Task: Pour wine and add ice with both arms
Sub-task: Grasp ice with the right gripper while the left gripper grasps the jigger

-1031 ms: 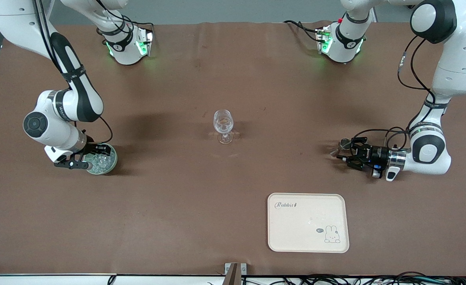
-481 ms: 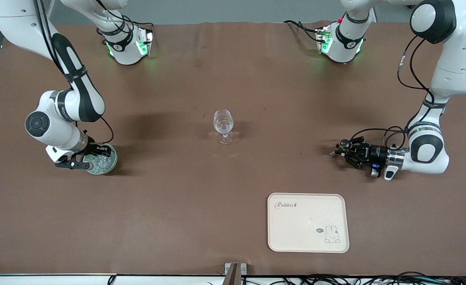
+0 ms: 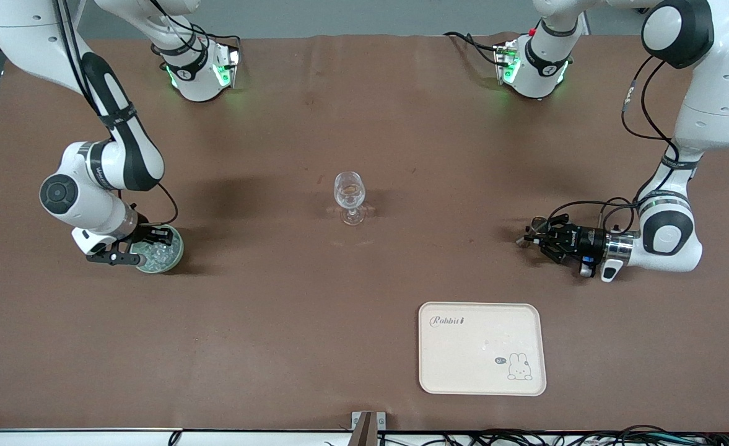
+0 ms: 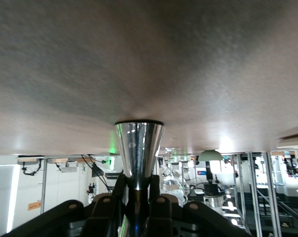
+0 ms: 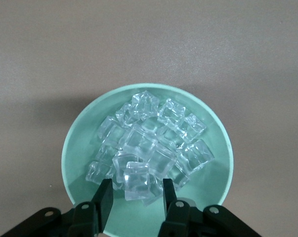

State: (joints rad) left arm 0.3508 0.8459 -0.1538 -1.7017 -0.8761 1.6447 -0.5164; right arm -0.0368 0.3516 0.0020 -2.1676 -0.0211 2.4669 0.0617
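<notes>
The ice [image 5: 149, 143] is a heap of clear cubes in a pale green bowl [image 3: 175, 253], near the right arm's end of the table. My right gripper [image 3: 144, 246] is down in the bowl, open, its fingers [image 5: 105, 198] on either side of one cube [image 5: 137, 180]. My left gripper [image 3: 532, 238] lies level just above the table near the left arm's end. It is shut on a shiny metal measuring cup [image 4: 139, 148], whose wide rim points at the brown table [image 4: 149, 64]. A clear wine glass [image 3: 349, 193] stands upright mid-table.
A cream tray [image 3: 482, 322] with a rabbit print lies nearer the front camera than my left gripper. The arms' white bases [image 3: 198, 69] with green lights stand along the table's back edge.
My left gripper has closed on the metal cup. My right gripper has settled slightly in the bowl.
</notes>
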